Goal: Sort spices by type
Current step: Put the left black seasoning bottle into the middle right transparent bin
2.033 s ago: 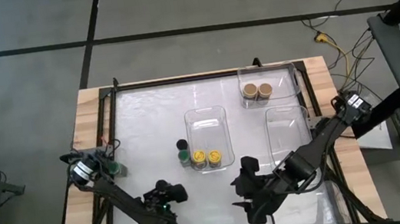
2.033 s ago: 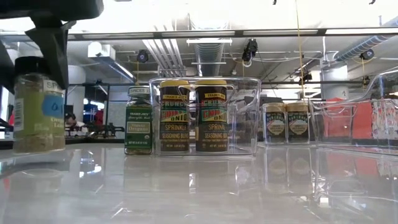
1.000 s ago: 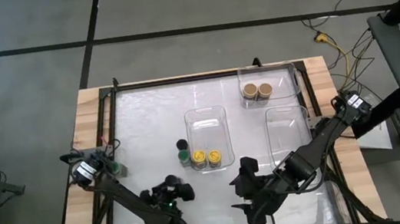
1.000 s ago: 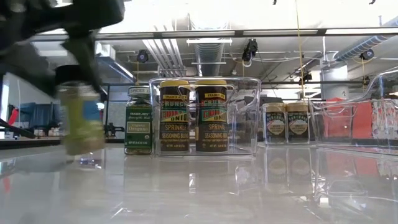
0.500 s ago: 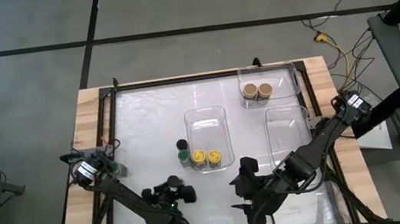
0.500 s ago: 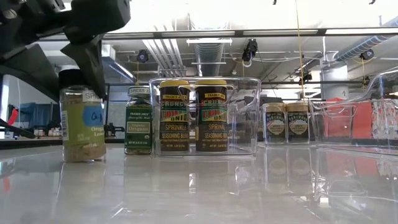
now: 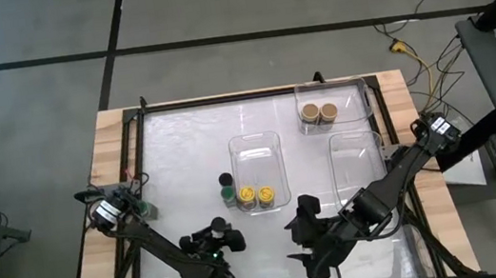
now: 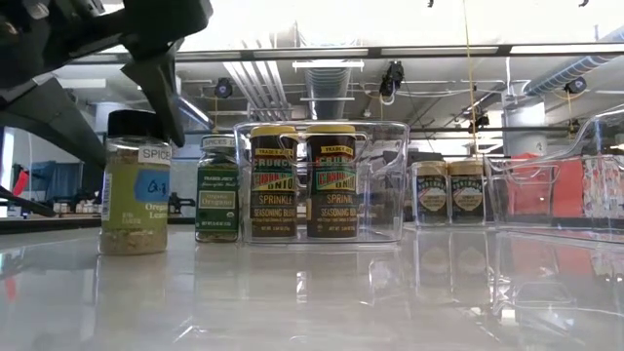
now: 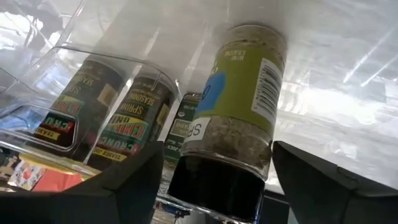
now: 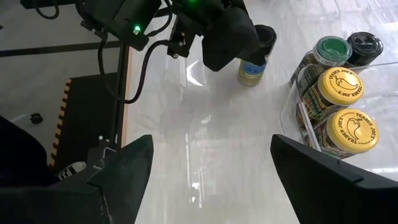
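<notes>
Grey concrete floor crossed by black lines, cables trailing.

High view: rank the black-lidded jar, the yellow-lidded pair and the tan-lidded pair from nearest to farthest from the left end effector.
1. Black-lidded jar, between the left end effector fingers.
2. Yellow-lidded pair, in the middle tray.
3. Tan-lidded pair, in the far right tray.

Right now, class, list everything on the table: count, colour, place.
trays: 3, clear; middle, back right, right.
yellow-lid jars: 2, in the middle tray.
tan-lid jars: 2, in the back-right tray.
green-lid jar: 1, just left of the middle tray.
black-lid jars: 2; one behind the green-lid jar, one upright at the left gripper.
table: 1, glossy white.
left gripper: dark, around a black-lid jar.
right gripper: dark, open, empty, front middle.
</notes>
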Tool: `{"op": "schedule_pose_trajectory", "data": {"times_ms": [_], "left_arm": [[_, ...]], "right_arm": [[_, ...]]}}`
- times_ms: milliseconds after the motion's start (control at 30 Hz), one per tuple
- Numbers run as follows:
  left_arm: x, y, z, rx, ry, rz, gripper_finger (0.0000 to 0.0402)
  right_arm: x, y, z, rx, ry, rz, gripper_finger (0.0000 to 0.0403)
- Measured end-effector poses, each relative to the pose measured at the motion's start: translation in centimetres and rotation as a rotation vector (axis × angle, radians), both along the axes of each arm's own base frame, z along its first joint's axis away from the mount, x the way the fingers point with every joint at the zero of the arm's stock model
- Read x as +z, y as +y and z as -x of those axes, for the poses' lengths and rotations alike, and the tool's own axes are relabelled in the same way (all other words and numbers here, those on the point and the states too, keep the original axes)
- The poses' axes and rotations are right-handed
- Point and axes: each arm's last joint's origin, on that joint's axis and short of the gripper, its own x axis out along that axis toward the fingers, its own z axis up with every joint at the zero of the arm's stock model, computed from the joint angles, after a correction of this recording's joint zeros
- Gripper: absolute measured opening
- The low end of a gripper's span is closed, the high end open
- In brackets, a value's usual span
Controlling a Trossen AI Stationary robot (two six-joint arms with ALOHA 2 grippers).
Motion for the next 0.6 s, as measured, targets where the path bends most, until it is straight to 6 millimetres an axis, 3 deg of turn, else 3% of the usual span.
{"op": "schedule_pose_trajectory", "data": {"times_ms": [300,600], "left_arm": [[0.31,0.11,-0.02,0.013,-0.057,-0.021,0.0328],[0.94,0.01,0.31,0.025,-0.093,-0.012,0.0336]], "right_arm": [[-0.01,0.0,0.0,0.0,0.001,0.0,0.0327],[-0.01,0.0,0.0,0.001,0.0,0.0,0.0328]]}}
